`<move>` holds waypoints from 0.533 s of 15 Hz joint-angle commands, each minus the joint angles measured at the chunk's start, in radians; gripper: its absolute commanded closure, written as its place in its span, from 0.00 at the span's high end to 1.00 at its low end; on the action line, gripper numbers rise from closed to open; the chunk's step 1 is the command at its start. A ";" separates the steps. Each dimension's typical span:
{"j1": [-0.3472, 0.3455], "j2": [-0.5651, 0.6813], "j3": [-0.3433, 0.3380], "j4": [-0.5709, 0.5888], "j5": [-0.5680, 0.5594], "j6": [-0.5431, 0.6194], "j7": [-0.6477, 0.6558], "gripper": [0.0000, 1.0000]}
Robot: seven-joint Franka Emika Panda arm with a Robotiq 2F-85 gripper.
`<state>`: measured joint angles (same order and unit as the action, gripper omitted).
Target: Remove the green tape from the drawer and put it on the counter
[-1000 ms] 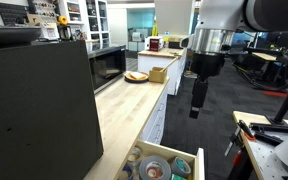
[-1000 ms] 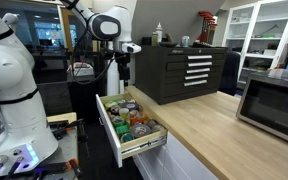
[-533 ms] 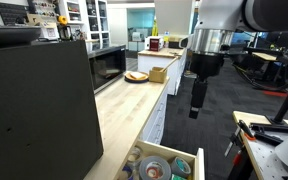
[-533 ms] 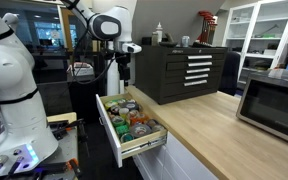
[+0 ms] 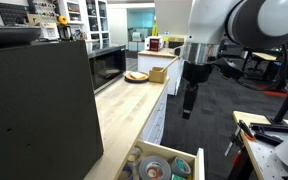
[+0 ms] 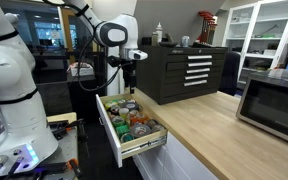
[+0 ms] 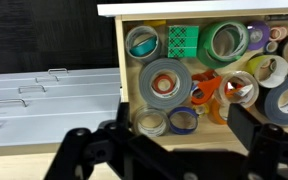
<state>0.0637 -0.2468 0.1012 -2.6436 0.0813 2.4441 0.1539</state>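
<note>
Hovering over the open drawer [image 7: 120, 80] of tape rolls, my gripper [image 7: 169, 150] is spread wide and carries nothing. The green tape roll [image 7: 225, 42] lies flat near the drawer's top edge in the wrist view, crowded by other rolls. I judge I should centre over it, drop one finger through its core, and close gently so nothing beside it lifts

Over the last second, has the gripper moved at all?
Yes. In an exterior view the gripper has shifted toward the black tool cabinet and slightly lower, so it now hangs over the far end of the open drawer.
</note>
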 commanded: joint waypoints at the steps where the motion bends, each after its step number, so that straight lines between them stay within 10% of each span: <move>1: -0.025 0.081 -0.031 0.043 -0.056 0.045 -0.055 1.00; 8: -0.017 0.213 -0.065 0.073 -0.045 0.175 -0.178 1.00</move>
<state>0.0467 -0.0935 0.0422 -2.5946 0.0314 2.5600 0.0323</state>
